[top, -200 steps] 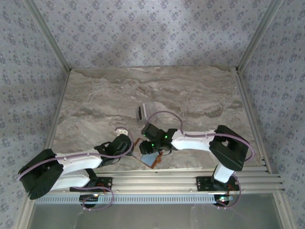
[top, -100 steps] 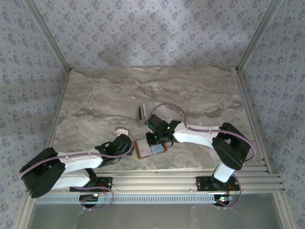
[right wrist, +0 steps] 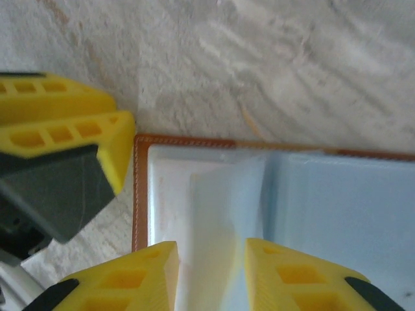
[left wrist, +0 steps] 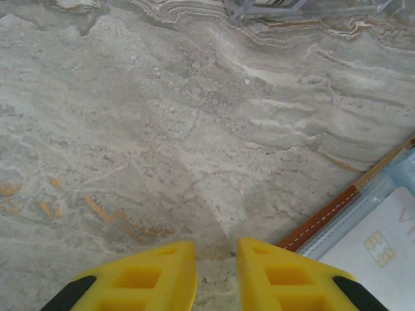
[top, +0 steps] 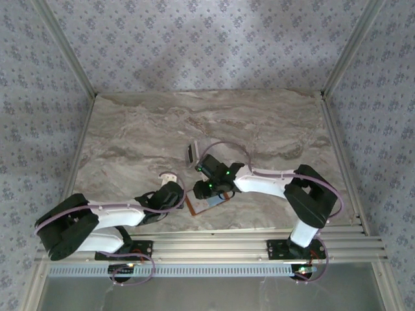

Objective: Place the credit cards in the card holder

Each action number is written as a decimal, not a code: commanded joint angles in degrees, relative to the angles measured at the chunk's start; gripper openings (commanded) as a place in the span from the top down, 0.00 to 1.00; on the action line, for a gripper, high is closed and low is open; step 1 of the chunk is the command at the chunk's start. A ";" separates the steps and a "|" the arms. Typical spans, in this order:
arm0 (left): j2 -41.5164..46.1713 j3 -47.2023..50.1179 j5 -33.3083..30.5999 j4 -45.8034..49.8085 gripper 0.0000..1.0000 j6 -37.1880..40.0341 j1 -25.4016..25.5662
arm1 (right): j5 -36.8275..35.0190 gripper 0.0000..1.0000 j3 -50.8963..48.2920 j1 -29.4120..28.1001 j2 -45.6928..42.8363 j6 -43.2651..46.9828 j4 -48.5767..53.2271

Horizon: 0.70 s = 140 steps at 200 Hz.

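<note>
The small brown leather folding card holder (top: 206, 205) is lying open by the marble tabletop's (top: 130, 142) near edge, with a pale grey-white chip card (left wrist: 379, 243) inside. The right gripper (right wrist: 213, 249) is hovering above it and the left gripper (left wrist: 217, 249) beside it, both narrowly parted and empty.

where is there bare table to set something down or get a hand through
Bare: the whole far half of the table, beyond the credit cards, and the left side beyond the left arm. Crowded: near centre, where the left tool and right tool meet at the open card holder, the cards just behind.
</note>
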<state>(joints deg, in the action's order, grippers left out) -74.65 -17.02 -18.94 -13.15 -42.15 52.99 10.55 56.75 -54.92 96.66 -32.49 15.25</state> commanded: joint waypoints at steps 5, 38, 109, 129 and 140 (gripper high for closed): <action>-3.33 -0.03 11.00 -3.51 0.75 -1.66 0.47 | 4.86 0.60 -3.62 -1.53 -2.73 -3.06 -5.86; -1.12 0.46 12.64 -2.38 0.73 -1.91 -1.56 | 7.49 0.53 -6.17 -1.70 -0.74 -5.29 -11.32; 13.35 3.33 13.73 6.36 0.67 -1.79 -5.63 | 7.05 0.43 -6.96 -1.24 0.91 -5.46 -12.75; 15.14 2.87 15.56 7.17 0.64 -0.78 -5.69 | 7.64 0.43 -7.44 -1.05 0.43 -5.55 -13.55; 15.00 2.49 16.49 6.64 0.64 -0.55 -5.66 | 8.64 0.42 -7.96 -0.82 0.01 -5.87 -14.60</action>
<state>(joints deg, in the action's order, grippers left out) -60.47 -14.04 -5.48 -8.69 -43.55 47.62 17.30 50.28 -56.27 96.88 -37.15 2.35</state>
